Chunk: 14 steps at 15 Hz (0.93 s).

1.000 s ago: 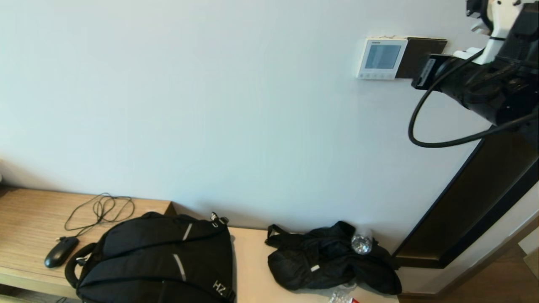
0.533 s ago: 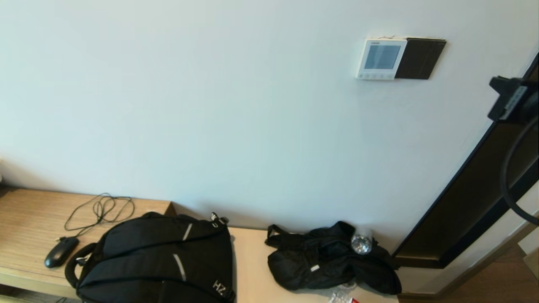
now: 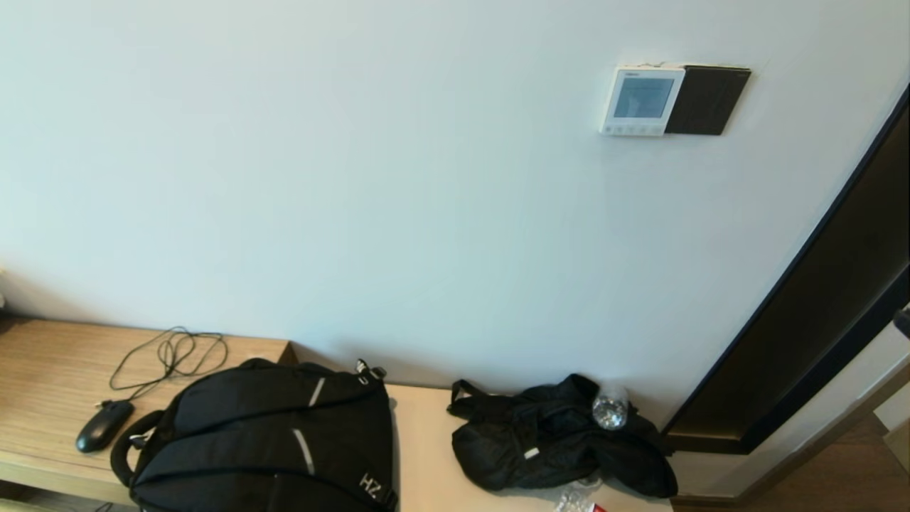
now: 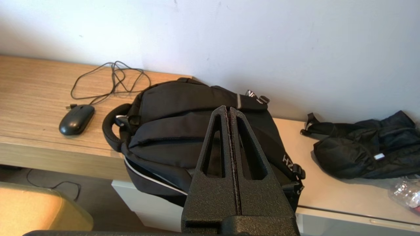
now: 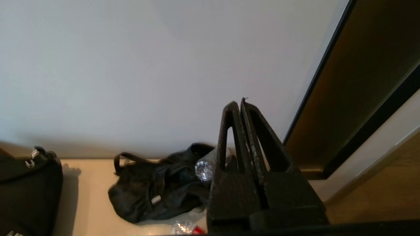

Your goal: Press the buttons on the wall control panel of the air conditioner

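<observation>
The white air conditioner control panel (image 3: 642,100) with a grey screen and a row of small buttons along its lower edge hangs high on the wall, next to a black switch plate (image 3: 706,100). Only a small dark tip of my right arm shows in the head view, at the right edge. My right gripper (image 5: 240,103) is shut and empty, low down, facing the wall above the small black bag. My left gripper (image 4: 228,109) is shut and empty, held over the black backpack. The panel is out of both wrist views.
A black backpack (image 3: 266,437) lies on the low counter (image 3: 423,455), with a small black bag (image 3: 554,437) and a clear bottle (image 3: 610,410) to its right. A black mouse (image 3: 103,424) with its cable lies on the wooden desk (image 3: 43,377). A dark door frame (image 3: 817,313) runs down the right.
My right arm has dropped down and away from the panel and has almost left the head view. The panel and switch plate now show in full.
</observation>
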{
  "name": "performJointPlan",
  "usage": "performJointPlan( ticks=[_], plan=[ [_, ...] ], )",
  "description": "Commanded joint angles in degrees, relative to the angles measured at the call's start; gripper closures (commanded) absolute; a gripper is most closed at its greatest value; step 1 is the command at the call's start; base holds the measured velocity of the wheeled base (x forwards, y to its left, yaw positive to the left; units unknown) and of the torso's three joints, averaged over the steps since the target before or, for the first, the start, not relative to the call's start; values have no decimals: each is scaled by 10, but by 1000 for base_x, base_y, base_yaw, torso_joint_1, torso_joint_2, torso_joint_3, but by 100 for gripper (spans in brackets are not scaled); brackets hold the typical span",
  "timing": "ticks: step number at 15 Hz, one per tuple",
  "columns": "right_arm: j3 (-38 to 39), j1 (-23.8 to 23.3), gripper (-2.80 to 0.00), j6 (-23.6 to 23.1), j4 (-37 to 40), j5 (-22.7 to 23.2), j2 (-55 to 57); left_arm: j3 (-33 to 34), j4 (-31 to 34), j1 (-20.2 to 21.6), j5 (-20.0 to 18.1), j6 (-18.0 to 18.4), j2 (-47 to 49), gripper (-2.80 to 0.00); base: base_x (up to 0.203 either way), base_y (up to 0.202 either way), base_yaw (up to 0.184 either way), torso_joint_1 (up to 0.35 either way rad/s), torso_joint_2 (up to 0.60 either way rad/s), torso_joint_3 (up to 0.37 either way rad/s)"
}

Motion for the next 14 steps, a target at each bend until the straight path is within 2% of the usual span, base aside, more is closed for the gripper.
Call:
performJointPlan(
  ticks=[1,8,10,14],
  plan=[
    [75,-23,0,-1,19,37,-109,0,0,0,0,0,0,0,0,0,0,0,0,0],
    [198,-53,0,-17,139,101,-307,0,0,0,0,0,0,0,0,0,0,0,0,0],
    [235,-52,0,-27,147,105,-327,0,0,0,0,0,0,0,0,0,0,0,0,0],
    [247,-47,0,-28,173,102,-387,0,0,0,0,0,0,0,0,0,0,0,0,0]
  ],
)
